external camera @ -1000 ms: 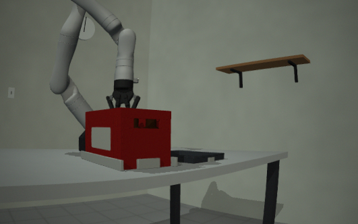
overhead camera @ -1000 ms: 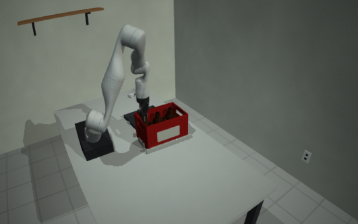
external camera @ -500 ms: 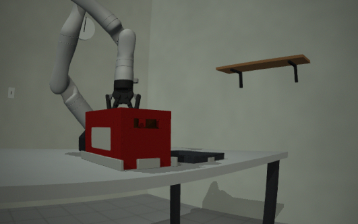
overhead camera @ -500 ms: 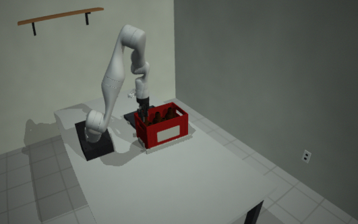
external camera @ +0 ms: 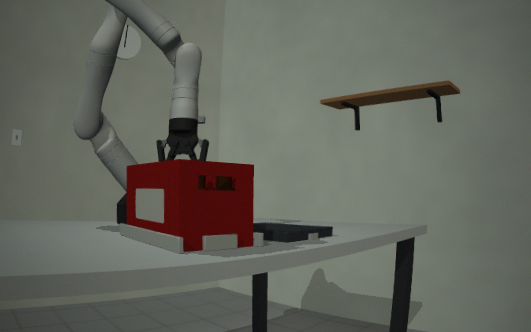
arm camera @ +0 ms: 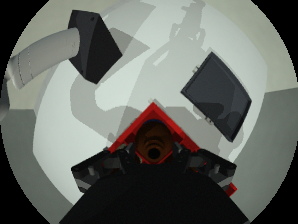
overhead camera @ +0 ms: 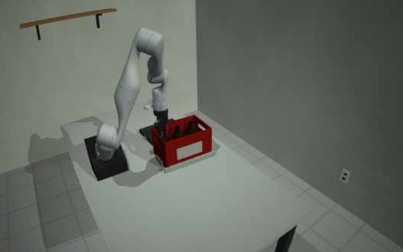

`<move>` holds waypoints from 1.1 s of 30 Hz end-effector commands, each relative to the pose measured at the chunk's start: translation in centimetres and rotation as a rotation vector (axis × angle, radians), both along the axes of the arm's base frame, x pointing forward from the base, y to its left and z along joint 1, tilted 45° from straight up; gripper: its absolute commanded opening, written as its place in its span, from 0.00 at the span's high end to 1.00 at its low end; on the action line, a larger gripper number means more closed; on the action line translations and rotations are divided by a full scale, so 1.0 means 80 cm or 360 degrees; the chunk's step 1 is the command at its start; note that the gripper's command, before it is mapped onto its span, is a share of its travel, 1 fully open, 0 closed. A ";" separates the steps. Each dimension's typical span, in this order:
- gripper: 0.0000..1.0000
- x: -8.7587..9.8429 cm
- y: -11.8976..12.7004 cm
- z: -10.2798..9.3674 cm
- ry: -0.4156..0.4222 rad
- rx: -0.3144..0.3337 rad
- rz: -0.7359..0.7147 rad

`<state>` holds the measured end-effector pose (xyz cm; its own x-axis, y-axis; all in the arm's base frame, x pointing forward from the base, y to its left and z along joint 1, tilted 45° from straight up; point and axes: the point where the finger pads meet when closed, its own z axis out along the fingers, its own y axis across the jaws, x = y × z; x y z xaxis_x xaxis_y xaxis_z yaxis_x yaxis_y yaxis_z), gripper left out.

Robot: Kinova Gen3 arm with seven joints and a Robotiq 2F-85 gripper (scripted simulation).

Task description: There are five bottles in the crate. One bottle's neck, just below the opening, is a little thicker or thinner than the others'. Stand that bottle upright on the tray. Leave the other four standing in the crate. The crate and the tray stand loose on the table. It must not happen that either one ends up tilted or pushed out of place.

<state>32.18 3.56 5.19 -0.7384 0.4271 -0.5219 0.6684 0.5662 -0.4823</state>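
Observation:
The red crate (overhead camera: 171,152) (external camera: 217,215) (arm camera: 167,119) stands on the table with brown bottles inside. Two bottle tops show clearly in the top view, one bottle (overhead camera: 177,131) near the middle and another bottle (overhead camera: 191,127) toward the far end; the rest are largely hidden. My gripper (overhead camera: 162,133) (external camera: 182,156) (arm camera: 153,148) points down into the crate's end nearest the robot base. Its fingers are open, one on each side of the neck of a corner bottle (arm camera: 152,132), with gaps beside it. The fingertips are hidden in the exterior view. Neck thickness cannot be compared here.
The dark, flat tray (overhead camera: 146,132) (external camera: 291,233) (arm camera: 215,89) lies beside the crate, with no bottle on it. The black robot base (overhead camera: 110,171) (arm camera: 94,50) stands on the crate's other side. Pale low strips lie along the crate's foot. A shelf (overhead camera: 68,18) (external camera: 390,95) hangs on the wall.

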 end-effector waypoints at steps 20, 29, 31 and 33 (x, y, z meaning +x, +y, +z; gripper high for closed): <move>0.36 -0.001 0.012 0.011 -0.0001 0.0001 0.0002; 0.36 -0.004 0.031 0.030 -0.0001 0.0001 0.0002; 0.36 -0.004 0.037 0.036 -0.0001 0.0001 0.0002; 0.36 -0.005 0.043 0.043 -0.0001 0.0002 0.0002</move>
